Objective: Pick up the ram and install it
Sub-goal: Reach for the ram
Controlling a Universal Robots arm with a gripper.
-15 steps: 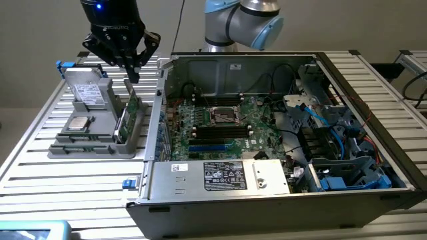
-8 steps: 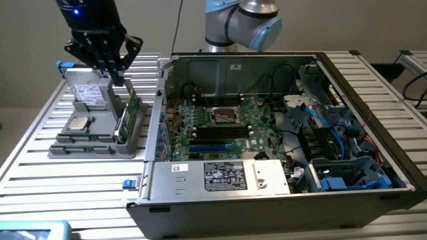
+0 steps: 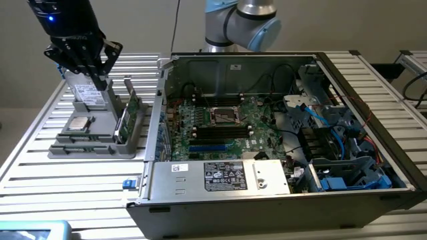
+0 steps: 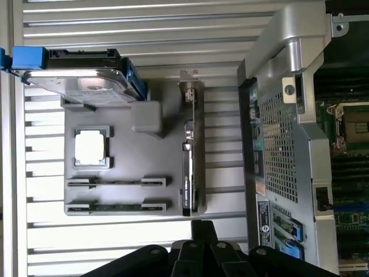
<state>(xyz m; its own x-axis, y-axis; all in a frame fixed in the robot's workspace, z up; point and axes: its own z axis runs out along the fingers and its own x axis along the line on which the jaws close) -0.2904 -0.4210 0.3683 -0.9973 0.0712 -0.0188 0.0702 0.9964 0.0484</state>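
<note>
Gripper (image 3: 93, 75) upper left, jaws shut and empty, over the tray's (image 3: 93, 153) far end. You'll find the ram (image 4: 118, 206) in the front slot, lower left, long axis across the frame.

The tray (image 4: 151, 173) looks matt grey plastic; table (image 4: 115, 34) and case (image 4: 278, 150), bare metal.

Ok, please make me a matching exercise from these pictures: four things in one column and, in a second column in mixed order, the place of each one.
Things:
1. ram
2. processor chip
3. hard drive
4. motherboard

Places:
A. inside the open computer case
B. in a square pocket of the grey tray
C. in a long narrow slot at the tray's end far from the hard drive
D. propped at one end of the tray, blue rails on its sides

Pairs: 1-C, 2-B, 3-D, 4-A
</note>
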